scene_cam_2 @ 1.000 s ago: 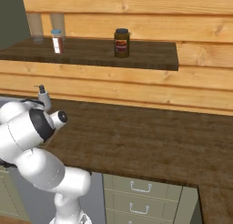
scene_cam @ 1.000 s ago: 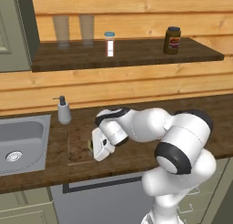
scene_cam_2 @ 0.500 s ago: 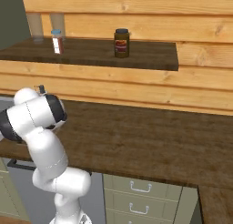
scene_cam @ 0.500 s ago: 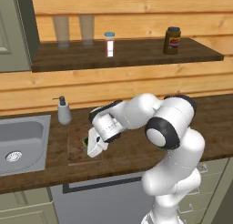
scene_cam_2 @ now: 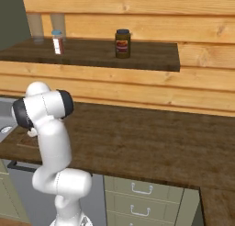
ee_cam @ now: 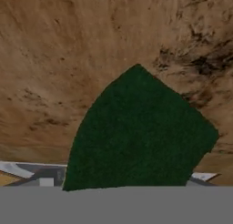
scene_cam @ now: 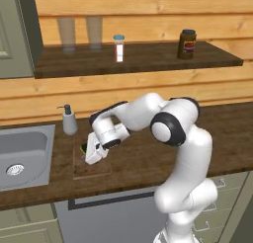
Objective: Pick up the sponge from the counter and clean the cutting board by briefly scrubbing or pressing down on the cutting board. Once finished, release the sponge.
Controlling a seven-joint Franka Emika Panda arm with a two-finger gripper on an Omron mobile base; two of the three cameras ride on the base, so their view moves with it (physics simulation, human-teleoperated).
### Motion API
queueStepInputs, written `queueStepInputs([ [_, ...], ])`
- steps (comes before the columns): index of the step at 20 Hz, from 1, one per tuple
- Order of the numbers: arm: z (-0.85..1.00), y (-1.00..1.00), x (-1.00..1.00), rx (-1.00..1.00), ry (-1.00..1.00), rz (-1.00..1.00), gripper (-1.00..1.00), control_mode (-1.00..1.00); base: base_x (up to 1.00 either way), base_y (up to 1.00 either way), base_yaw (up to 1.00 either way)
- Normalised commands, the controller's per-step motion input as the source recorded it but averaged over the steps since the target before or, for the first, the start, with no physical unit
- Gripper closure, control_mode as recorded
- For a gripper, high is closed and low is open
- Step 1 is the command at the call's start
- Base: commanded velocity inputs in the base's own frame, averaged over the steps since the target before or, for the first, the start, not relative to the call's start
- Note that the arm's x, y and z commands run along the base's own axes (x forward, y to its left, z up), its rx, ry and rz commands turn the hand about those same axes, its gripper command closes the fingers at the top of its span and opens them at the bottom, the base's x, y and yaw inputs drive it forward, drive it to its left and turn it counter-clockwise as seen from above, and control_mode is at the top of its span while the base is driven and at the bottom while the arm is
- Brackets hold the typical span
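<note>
On the bench (scene_cam: pixel 148 160), the cutting board (scene_cam: pixel 94 166) carries the sponge (ee_cam: pixel 136 132) under the lowered tool (scene_cam: pixel 88 150), whose jaw state I cannot tell; releasing well likely means opening fully, then lifting straight up.

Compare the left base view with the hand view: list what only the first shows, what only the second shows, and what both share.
Left base view alone: the counter, the steel sink, the soap dispenser, and the wall shelf holding two glasses, a small white bottle and a dark jar. It also shows the arm bent low over the cutting board.

Hand view alone: the sponge's dark green top face close up, lying on the board's mottled brown grain.

Both: the cutting board and the sponge, a small green patch beside the hand in the base view.
</note>
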Motion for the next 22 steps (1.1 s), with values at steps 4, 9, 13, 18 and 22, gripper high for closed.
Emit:
queueStepInputs([
  [4, -0.61, 0.36, 0.26, 0.08, -0.21, 0.0, 1.0, -1.0, 0.0, 0.0, 0.0],
  [9, -0.83, 0.17, 0.57, 0.0, -0.21, -0.02, 1.0, -1.0, 0.0, 0.0, 0.0],
  [13, -0.84, 0.02, 0.62, 0.0, -0.18, -0.04, 1.0, -1.0, 0.0, 0.0, 0.0],
  [18, -0.37, -0.27, 0.1, 0.02, -0.03, -0.05, 1.0, -1.0, 0.0, 0.0, 0.0],
  [22, -0.62, -0.58, 0.0, 0.08, -0.03, -0.02, 1.0, -1.0, 0.0, 0.0, 0.0],
])
